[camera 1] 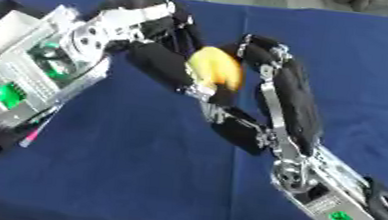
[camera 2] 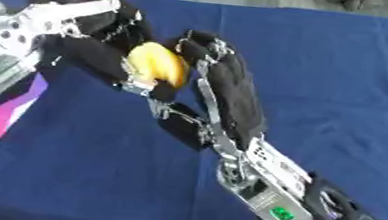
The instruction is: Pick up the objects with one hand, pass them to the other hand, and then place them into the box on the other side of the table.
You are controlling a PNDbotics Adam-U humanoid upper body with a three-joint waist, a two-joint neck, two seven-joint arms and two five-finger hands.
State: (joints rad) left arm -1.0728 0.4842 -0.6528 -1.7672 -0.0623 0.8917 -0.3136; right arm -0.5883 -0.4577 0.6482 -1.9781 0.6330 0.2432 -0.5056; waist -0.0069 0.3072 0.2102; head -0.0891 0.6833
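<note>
Nearest, at the table's point(camera 1: 139, 177) near right corner, the right arm rises from its silver wrist. The right hand point(camera 1: 293, 98) reaches up the middle of the blue-covered table, its fingers curled round the right side of a yellow object point(camera 1: 216, 67). That object, rounded and smooth, sits above the cloth, clamped between both hands at the table's centre, towards the far edge. Beyond it, the left hand point(camera 1: 155, 38) comes from the left edge, fingers curled over the top and left side. A box shows partly, under the left arm. I judge the object light, probably rigid, and somewhat slippery; each hand should wrap its widest middle, thumb opposite fingers, before the other lets go.
</note>
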